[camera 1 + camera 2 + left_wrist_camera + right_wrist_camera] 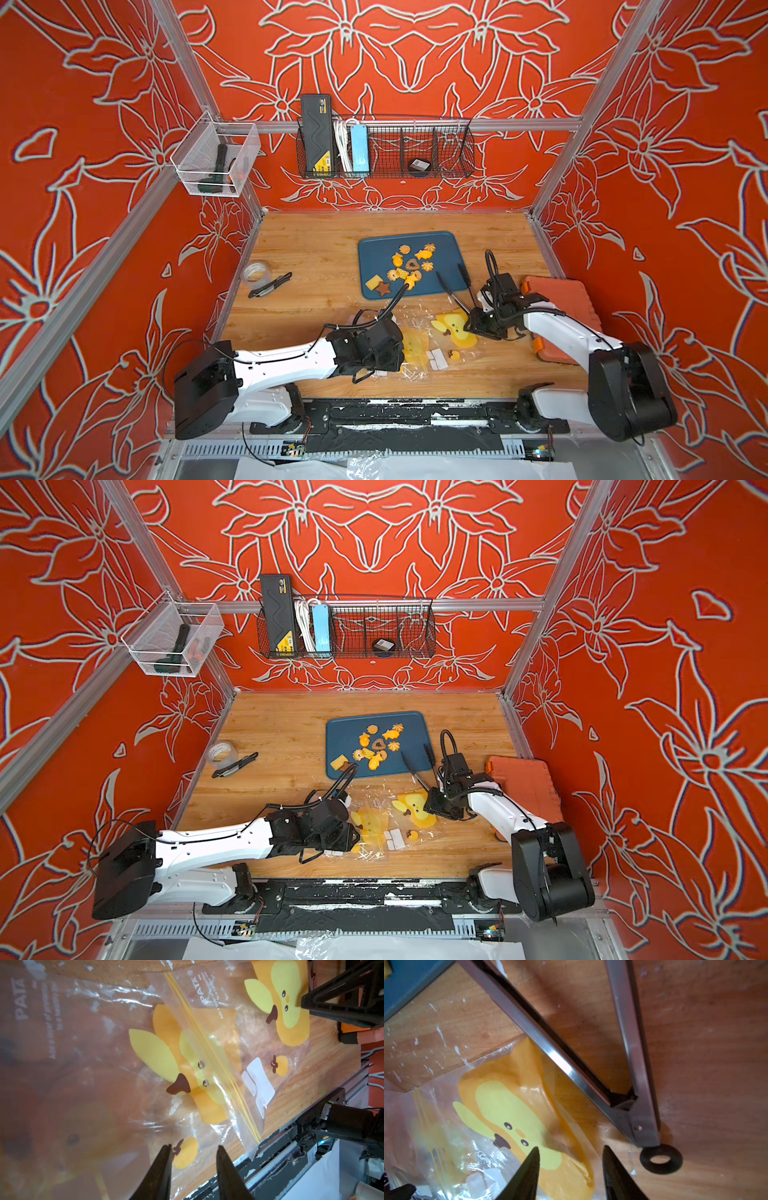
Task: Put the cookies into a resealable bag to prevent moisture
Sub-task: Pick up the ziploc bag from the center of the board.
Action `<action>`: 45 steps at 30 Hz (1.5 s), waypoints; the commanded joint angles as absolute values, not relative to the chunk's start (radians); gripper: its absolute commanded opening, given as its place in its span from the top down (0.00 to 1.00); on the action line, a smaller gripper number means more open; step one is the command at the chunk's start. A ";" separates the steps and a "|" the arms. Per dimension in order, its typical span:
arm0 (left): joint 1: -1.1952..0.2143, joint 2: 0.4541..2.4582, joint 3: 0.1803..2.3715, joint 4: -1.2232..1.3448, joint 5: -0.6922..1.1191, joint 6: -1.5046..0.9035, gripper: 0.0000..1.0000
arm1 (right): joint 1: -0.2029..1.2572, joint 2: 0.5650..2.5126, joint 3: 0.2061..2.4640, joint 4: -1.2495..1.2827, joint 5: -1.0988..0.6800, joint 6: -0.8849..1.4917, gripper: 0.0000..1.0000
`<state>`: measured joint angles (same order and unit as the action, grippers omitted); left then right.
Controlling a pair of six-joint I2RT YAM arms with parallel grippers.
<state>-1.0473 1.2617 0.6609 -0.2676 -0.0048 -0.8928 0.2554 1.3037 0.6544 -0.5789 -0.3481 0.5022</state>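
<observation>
The wooden tabletop (316,249) carries everything. The left arm (286,357) reaches in from the near left corner, lying low and almost level, its wrist bent down over the middle of the near edge. The right arm (557,328) comes from the near right corner, angled forward and inward, its wrist tipped down close to the surface.

An orange case (561,295) sits against the right edge, partly under the right arm. A blue tray (374,249) lies in the middle towards the far edge. Two clear resealable bags (415,345) with yellow cartoon prints lie flat and overlapping between the tray and the near edge.

The left gripper (193,1145) hangs over one bag at the near edge, fingers parted by a moderate gap, nothing clamped between them. The right gripper (571,1147) hangs over a corner of the other bag, fingers likewise apart and holding nothing.

Metal tongs (453,286) lie spread in a V, tips on the tray's near right corner, hinge just beside the right gripper. A tape roll (255,274) and a utility knife (270,285) sit by the left edge.

The cookies (409,266) lie loose on the tray.
</observation>
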 commanded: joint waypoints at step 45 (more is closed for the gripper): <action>-0.999 1.553 0.839 -0.181 -0.034 -0.940 0.86 | 0.250 1.321 0.615 -0.580 -0.347 0.462 0.59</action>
<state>-1.0069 1.5421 0.8215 -0.1967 -0.0395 -0.9287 0.2554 1.3102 0.6323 -0.5686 -0.3466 0.4755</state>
